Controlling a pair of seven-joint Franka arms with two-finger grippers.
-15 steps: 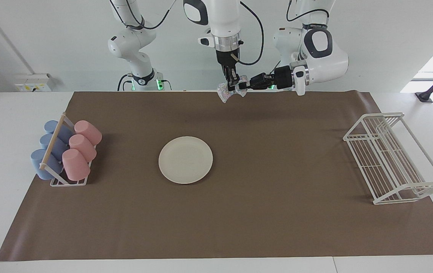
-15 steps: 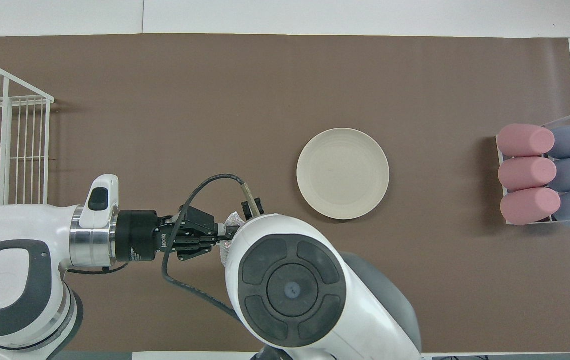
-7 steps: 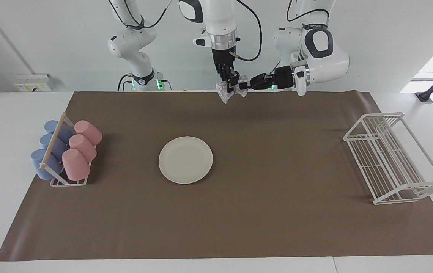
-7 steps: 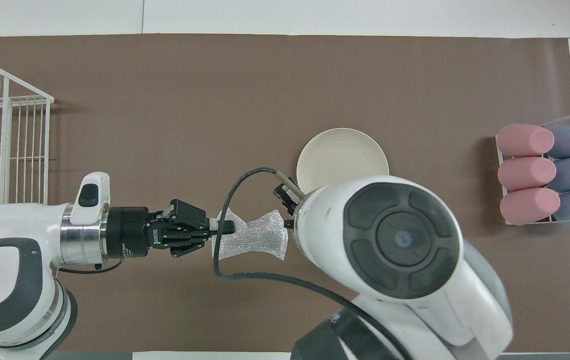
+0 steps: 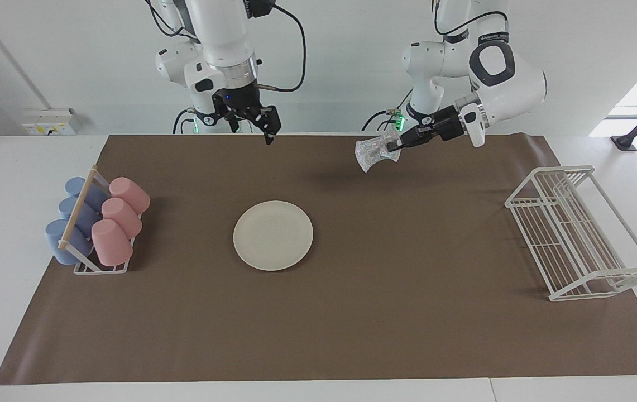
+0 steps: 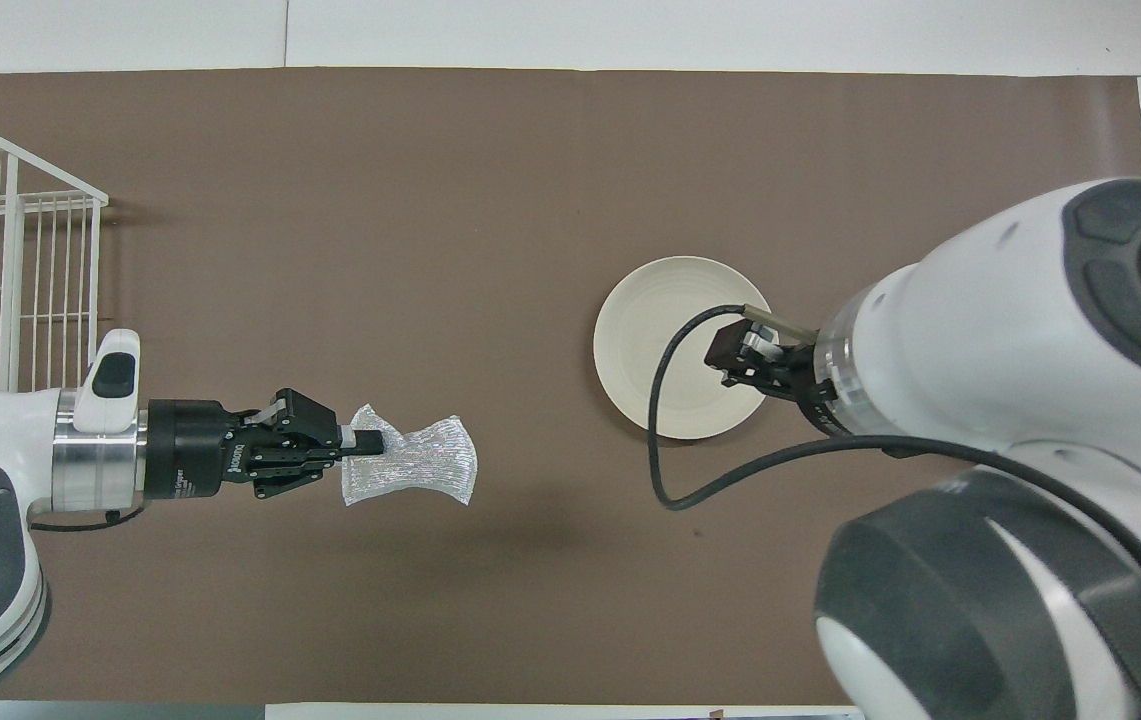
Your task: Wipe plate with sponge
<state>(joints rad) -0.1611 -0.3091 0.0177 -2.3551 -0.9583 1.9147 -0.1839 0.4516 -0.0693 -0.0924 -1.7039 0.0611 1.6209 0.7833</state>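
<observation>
Both arms have drawn apart since a second ago, and the sponge has gone with the left one alone. On the brown mat (image 5: 351, 312) the plate (image 5: 273, 235) lies flat toward the right arm's end, bare and untouched. Raised over the mat near the robots' edge, the left gripper (image 5: 393, 146) pinches one end of the sponge (image 5: 374, 153), which hangs free, well apart from the plate. Raised too, the right gripper (image 5: 251, 125) has its fingers spread and holds nothing.
</observation>
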